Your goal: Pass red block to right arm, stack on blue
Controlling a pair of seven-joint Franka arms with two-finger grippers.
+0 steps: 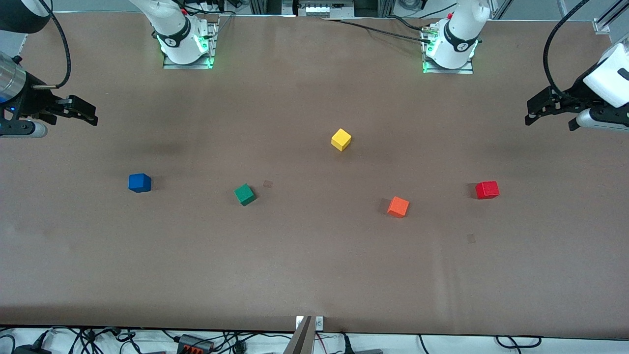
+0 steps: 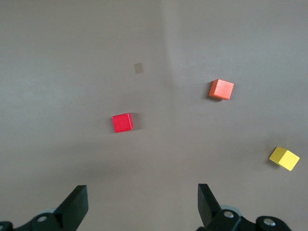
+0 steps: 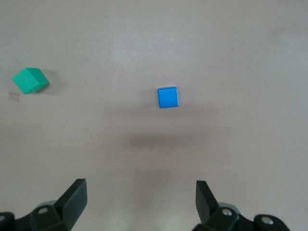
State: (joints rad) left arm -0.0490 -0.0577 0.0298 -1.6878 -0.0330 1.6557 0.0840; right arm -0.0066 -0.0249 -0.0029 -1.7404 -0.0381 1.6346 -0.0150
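The red block (image 1: 487,190) lies on the table toward the left arm's end; it also shows in the left wrist view (image 2: 122,122). The blue block (image 1: 139,182) lies toward the right arm's end and shows in the right wrist view (image 3: 168,97). My left gripper (image 1: 549,123) hovers open and empty at the table's edge at the left arm's end, well above the red block; its jaws stand wide apart in its wrist view (image 2: 143,202). My right gripper (image 1: 88,114) hovers open and empty at the other end, above the table near the blue block (image 3: 141,199).
A green cube (image 1: 244,194) lies beside the blue block, toward the middle. An orange cube (image 1: 398,207) lies beside the red block, toward the middle. A yellow cube (image 1: 341,139) lies mid-table, farther from the front camera. Two small dark patches mark the brown table.
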